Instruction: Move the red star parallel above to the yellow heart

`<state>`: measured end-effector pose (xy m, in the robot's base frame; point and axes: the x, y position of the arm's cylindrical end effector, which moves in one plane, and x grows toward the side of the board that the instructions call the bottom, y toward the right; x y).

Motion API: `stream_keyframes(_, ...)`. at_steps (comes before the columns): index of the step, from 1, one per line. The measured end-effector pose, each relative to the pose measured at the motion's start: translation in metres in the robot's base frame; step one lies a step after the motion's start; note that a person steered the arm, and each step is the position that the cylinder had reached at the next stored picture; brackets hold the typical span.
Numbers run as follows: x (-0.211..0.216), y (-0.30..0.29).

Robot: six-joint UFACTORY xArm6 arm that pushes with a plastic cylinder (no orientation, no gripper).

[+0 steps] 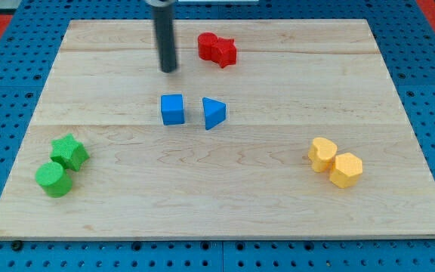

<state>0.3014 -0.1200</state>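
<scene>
Clawless, my tip (170, 69), a bare dark rod end grasping nothing, sits left of the red plastic star (217, 49) near the board's top. Push steadily rightward until it is directly above the yellow plastic heart (323, 153).

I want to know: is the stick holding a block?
No, nothing is held. My tip touches no block; the red star sits to its right.
</scene>
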Motion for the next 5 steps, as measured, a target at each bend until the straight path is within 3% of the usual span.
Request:
stream_keyframes(1,-0.041,0.032)
stream_keyframes(4,-0.024,0.19)
stream_keyframes(5,-0.003,0.212)
